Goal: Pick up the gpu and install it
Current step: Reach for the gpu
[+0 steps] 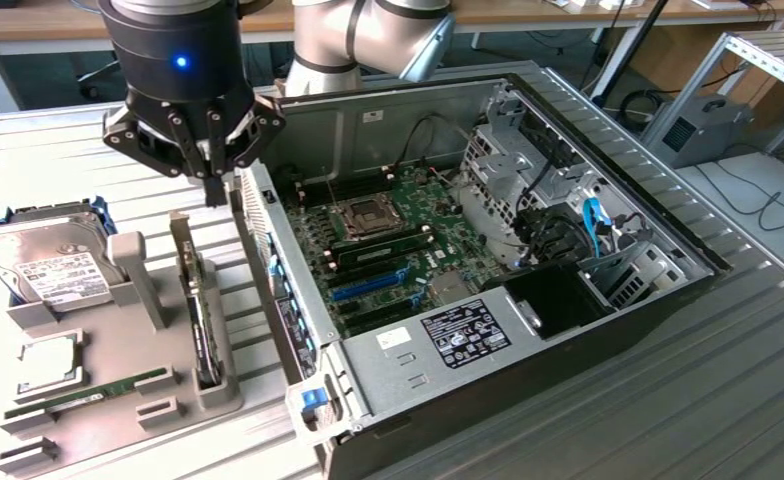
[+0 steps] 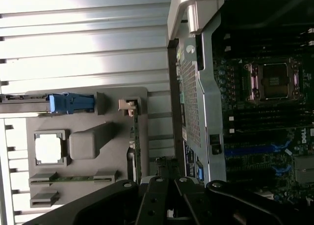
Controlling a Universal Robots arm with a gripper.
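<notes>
The open computer case [image 1: 526,400] lies on its side on the ribbed metal bench [image 1: 726,400], with its near corner and a small blue clip [image 1: 313,400] closest to the exterior view. Inside, the green motherboard [image 1: 392,240] faces up, with an empty processor socket [image 1: 365,215] and blue slots [image 1: 365,285].

Just beside the case, on the exterior view's left, is a grey holder [image 1: 152,405]. The gpu [image 1: 203,320] stands on edge in a slot along the side of the holder nearest the case. Its pale bracket strip [image 1: 180,250] is at the far end. In the wrist view the gpu [image 2: 138,151] shows as a thin dark edge on the holder [image 2: 113,102], just inside its right side.

The holder also carries a hard drive [image 1: 52,265] with a white label, a square processor chip [image 1: 48,360] and a green memory stick [image 1: 92,392], each in its own seat, apart from the gpu.

The hand [image 1: 215,195] hangs above the gap between the holder and the case, near the bracket end of the gpu and not touching it. Its black fingers [image 1: 215,185] are drawn together with nothing between them. The wrist view shows the hand [image 2: 169,185] from behind, pointing down at the same gap.
</notes>
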